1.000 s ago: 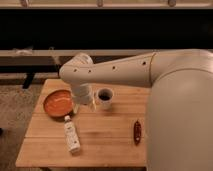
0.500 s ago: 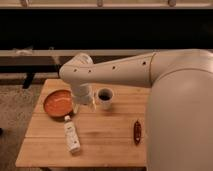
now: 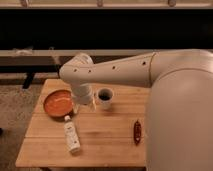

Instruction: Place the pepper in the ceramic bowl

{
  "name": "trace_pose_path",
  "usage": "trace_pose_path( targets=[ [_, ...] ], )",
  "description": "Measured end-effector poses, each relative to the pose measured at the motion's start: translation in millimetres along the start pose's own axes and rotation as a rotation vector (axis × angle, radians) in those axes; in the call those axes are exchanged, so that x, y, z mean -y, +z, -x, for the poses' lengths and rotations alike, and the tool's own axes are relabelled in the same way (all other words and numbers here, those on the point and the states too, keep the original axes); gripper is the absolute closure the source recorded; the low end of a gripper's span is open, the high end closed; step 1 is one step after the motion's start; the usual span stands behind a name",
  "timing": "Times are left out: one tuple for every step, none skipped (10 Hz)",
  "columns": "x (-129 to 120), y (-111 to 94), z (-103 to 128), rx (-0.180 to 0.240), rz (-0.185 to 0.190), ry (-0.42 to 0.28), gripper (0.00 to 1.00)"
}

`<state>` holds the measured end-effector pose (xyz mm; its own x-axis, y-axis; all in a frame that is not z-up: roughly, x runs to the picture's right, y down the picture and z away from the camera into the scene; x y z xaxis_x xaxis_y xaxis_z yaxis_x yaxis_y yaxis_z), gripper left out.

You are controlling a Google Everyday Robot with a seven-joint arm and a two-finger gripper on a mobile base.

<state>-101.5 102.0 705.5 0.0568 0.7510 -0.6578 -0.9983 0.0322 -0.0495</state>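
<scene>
Here the gripper [image 3: 83, 102] hangs between ceramic bowl [image 3: 56, 104] and mug [image 3: 106, 103], part open; pepper [image 3: 137, 132] lies apart.

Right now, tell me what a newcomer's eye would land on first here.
The big white arm fills the picture's right side, its gripper low between the orange bowl and the mug. The pepper lies alone at the right front of the table, apart from the bowl; a bottle lies front left.

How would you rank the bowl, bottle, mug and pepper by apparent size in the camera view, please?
1. ceramic bowl.
2. white bottle and mug: about alike, bottle longer but nearer the camera.
3. pepper, smallest.
The gripper hangs between bowl and mug.
</scene>
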Motion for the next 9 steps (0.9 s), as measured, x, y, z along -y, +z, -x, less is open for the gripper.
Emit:
trace_pose_path(
  targets=[
    [12, 4, 3, -0.002, -0.007, 0.024, 0.35],
    [32, 9, 5, -0.005, -0.015, 0.056, 0.35],
    [52, 14, 4, -0.008, -0.02, 0.086, 0.35],
    [77, 19, 1, -0.009, -0.026, 0.11, 0.35],
    [103, 24, -2, -0.009, -0.03, 0.135, 0.35],
    [131, 29, -5, -0.011, -0.035, 0.162, 0.35],
    [157, 35, -9, -0.014, -0.037, 0.189, 0.35],
    [189, 43, -13, -0.015, -0.039, 0.22, 0.35],
    [213, 49, -16, -0.018, -0.04, 0.242, 0.35]
  ],
)
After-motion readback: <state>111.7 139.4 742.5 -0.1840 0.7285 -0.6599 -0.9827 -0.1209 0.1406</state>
